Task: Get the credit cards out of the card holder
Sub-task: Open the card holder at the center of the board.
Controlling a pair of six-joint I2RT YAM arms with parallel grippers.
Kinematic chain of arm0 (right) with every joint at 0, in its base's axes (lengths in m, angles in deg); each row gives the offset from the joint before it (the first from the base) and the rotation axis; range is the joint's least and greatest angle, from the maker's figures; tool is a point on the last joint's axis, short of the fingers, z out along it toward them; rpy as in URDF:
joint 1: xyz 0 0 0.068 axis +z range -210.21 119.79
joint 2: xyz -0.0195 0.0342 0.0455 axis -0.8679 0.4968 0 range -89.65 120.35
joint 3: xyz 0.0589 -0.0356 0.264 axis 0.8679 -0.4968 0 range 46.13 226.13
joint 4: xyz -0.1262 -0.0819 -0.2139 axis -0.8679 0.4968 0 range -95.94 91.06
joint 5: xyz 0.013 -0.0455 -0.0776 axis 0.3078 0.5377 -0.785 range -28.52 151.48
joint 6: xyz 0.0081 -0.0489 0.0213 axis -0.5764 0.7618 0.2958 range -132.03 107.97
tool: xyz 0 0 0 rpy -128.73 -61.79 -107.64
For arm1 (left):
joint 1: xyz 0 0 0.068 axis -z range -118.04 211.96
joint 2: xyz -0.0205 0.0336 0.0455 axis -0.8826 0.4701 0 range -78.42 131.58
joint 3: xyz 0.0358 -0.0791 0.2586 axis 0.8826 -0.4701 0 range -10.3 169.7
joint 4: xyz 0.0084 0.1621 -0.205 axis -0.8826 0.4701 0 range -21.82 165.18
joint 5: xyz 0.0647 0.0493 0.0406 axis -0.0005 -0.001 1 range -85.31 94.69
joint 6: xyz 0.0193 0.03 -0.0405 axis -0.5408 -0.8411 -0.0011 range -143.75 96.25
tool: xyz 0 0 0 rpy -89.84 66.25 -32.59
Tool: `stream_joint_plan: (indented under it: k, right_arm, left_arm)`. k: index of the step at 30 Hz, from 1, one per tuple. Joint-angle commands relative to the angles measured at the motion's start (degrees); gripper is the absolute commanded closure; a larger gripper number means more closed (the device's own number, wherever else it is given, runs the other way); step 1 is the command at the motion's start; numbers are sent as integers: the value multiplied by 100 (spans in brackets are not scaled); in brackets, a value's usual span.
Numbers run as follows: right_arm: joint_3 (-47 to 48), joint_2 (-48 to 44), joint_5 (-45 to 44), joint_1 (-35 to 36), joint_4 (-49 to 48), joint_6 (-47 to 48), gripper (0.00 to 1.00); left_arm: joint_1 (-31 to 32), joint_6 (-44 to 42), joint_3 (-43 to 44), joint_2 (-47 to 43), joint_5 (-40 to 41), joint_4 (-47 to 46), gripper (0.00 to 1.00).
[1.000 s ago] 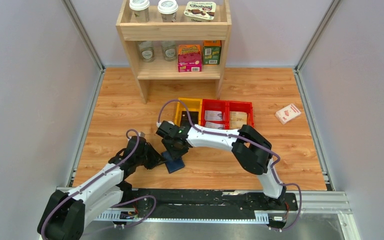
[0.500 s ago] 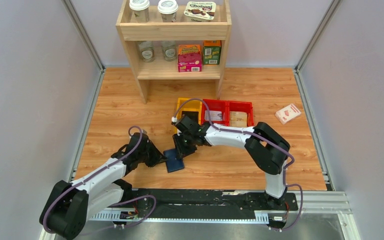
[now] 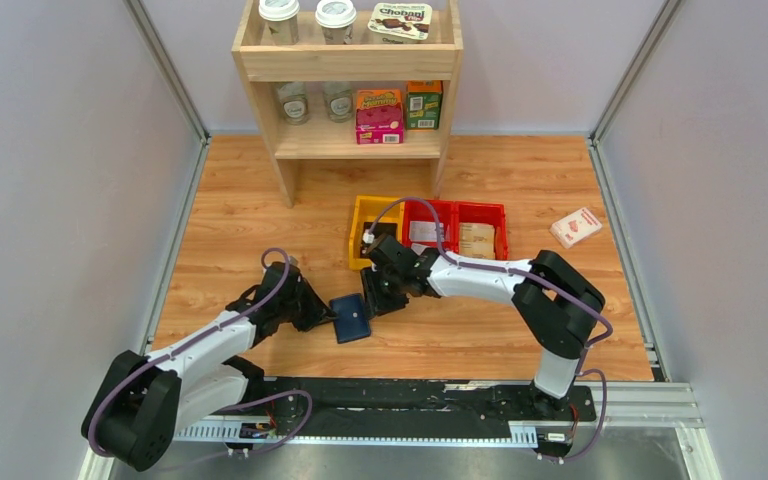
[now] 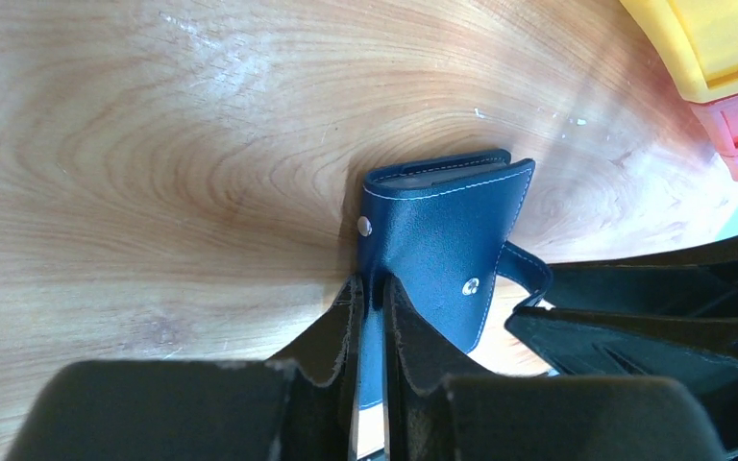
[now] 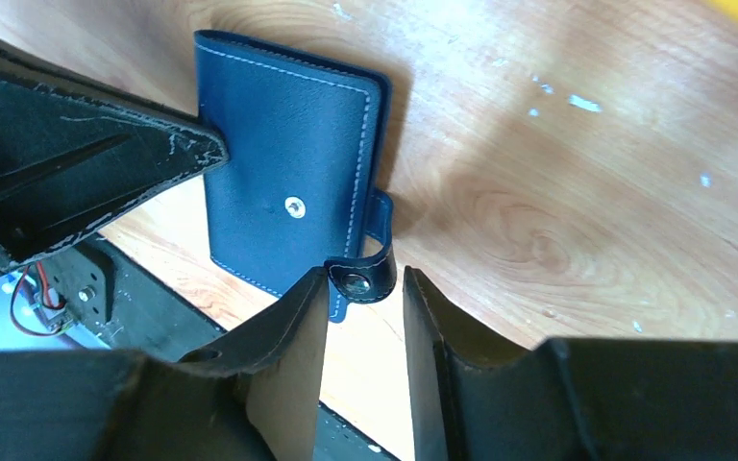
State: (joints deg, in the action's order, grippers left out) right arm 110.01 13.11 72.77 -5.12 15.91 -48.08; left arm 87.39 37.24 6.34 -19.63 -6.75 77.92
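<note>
Pale lilac walls (image 3: 50, 200), wood-grain tabletop (image 3: 520, 180), wooden shelf (image 3: 350, 70) at back

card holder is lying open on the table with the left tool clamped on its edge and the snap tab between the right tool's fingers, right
Not quite: the card holder is folded closed, its snap tab undone, as the right wrist view shows. The rest holds: the left tool is clamped on its edge, and the tab sits between the right tool's fingers.
</note>
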Motion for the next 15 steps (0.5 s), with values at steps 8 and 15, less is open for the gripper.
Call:
stream_joint_plan:
  k: [8,15]
  right_arm:
    - [160,-19,-900,-68,417,-139,65]
    - [151,191,-496,-104,145,-130,58]
  left_arm:
    - [6,-518,128,133,432,652,89]
    - [6,-720,252,204,388,766,89]
